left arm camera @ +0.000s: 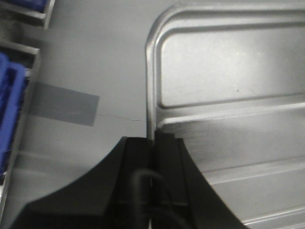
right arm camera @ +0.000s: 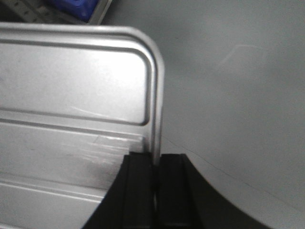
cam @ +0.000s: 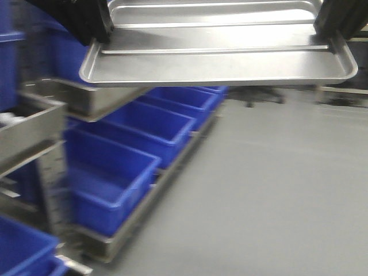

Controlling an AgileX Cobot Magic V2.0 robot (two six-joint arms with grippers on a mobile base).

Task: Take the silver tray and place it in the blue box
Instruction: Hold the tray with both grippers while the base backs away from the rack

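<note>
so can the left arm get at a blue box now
Probably not freely: the left gripper is shut on the rim of the silver tray, with the right gripper on the opposite end. The blue box below looks open and unobstructed.

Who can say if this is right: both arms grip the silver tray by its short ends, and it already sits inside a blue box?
Partly. The left fingers and right fingers do grip the silver tray by its short ends, but the front-facing view shows it held in the air, not in a box; the blue boxes lie lower, to one side.
</note>
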